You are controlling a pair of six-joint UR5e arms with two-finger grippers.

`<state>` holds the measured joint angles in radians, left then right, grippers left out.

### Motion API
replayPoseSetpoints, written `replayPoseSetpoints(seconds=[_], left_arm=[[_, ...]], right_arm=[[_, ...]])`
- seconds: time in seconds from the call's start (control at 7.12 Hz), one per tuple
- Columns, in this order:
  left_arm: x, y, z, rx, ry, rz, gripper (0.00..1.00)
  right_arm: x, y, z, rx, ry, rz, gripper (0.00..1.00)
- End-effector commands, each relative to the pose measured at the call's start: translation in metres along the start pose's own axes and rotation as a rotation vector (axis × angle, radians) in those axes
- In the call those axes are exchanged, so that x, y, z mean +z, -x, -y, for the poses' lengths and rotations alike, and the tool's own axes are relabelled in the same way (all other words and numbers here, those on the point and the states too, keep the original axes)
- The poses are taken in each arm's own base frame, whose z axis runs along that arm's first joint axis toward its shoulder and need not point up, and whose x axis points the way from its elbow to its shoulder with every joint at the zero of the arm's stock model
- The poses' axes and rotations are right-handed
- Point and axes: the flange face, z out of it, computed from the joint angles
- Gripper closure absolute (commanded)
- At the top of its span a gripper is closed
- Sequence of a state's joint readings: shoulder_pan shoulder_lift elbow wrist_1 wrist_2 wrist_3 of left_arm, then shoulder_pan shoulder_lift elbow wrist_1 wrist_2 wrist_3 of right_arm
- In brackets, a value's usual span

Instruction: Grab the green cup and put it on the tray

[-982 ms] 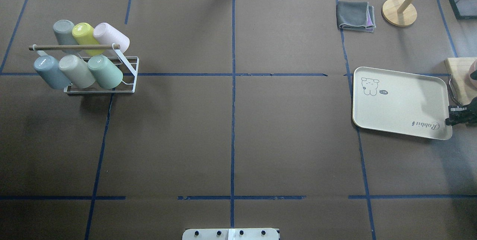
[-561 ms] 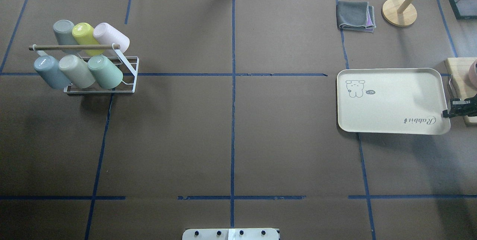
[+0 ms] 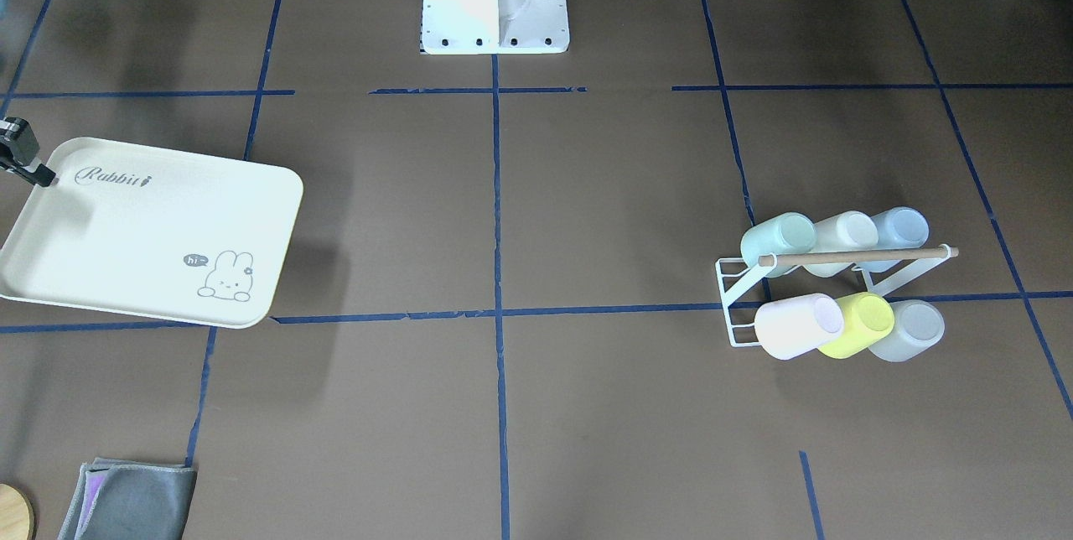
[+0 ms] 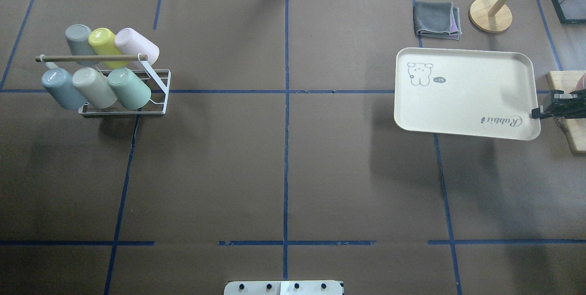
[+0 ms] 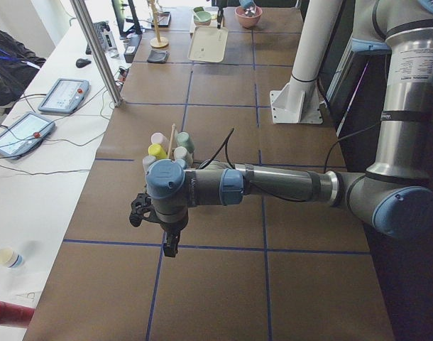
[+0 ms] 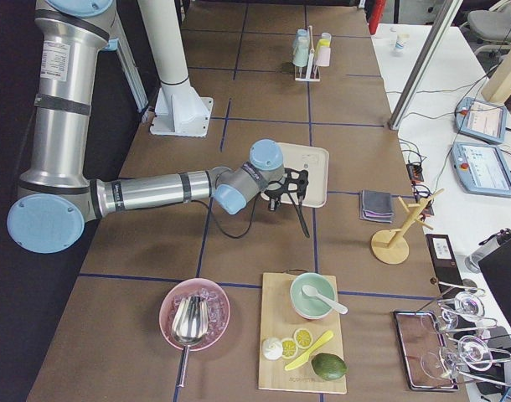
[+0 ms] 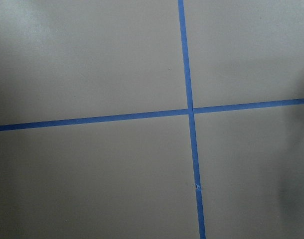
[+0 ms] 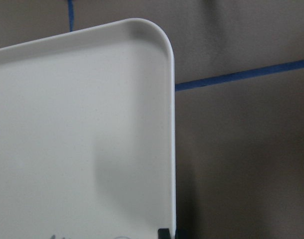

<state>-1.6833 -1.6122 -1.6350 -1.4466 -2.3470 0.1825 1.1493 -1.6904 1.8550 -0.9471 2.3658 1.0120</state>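
Over on the robot's right side of the worktop (image 4: 206, 171), the right tool (image 4: 536, 114) is pinched narrow on the rim of the tray (image 4: 462, 93), at the corner by the script. The offset shadow makes me think the tray is hanging clear of the surface. The green cup (image 4: 129, 88) is way across from it, tilted in the wire rack (image 4: 158, 98) and touching a beige cup (image 4: 94, 88). The left tool (image 5: 157, 227) hovers over bare paper near the rack, and I can't tell if it's wide or closed. My worry is that a one-corner pinch on a big flat tray gives lots of leverage, so it could twist, slip out and slam down. Grabbing the cup might also drag its snug neighbour along.
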Motion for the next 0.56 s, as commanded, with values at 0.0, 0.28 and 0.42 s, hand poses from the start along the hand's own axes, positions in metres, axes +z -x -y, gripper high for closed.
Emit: replayPoseSetpoints(seconds=[0.0,0.28,0.42], left_arm=[[-0.001,0.0,0.0,0.001,-0.002,0.0,0.0],[0.0,0.0,-0.001,-0.001,-0.001,0.0,0.0],[0.0,0.0,-0.001,-0.001,-0.001,0.0,0.0]], right_arm=[[0.018,0.079,0.004,0.037,0.043,0.076,1.0],[0.066,0.168,-0.025,0.058,0.076,0.105,1.0],[0.101,0.214,-0.057,0.084,0.057,0.105,1.0]])
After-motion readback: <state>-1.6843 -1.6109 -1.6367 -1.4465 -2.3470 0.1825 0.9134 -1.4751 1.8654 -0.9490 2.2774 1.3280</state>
